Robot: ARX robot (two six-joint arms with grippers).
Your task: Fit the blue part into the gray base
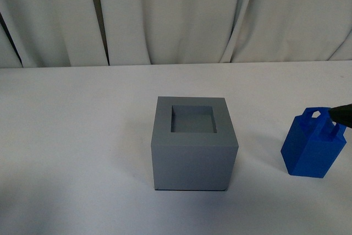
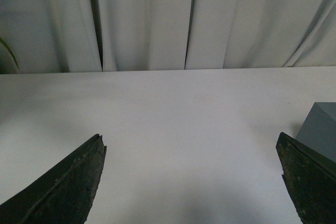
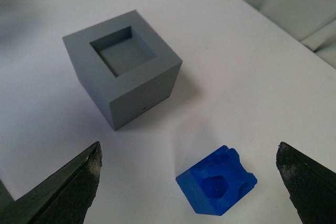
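Observation:
The gray base [image 1: 194,144] stands in the middle of the white table, its square recess empty and facing up. It also shows in the right wrist view [image 3: 123,66] and at the edge of the left wrist view [image 2: 319,129]. The blue part [image 1: 313,144] stands upright on the table to the right of the base, handle loop on top. My right gripper [image 3: 190,153] is open above the blue part [image 3: 216,188], which lies between its fingers, not touching them. A dark fingertip [image 1: 342,114] shows beside the handle. My left gripper [image 2: 191,148] is open and empty over bare table, left of the base.
The white table [image 1: 77,136] runs back to a white curtain [image 1: 176,15]. A plant leaf [image 2: 10,51] shows at the far left in the left wrist view.

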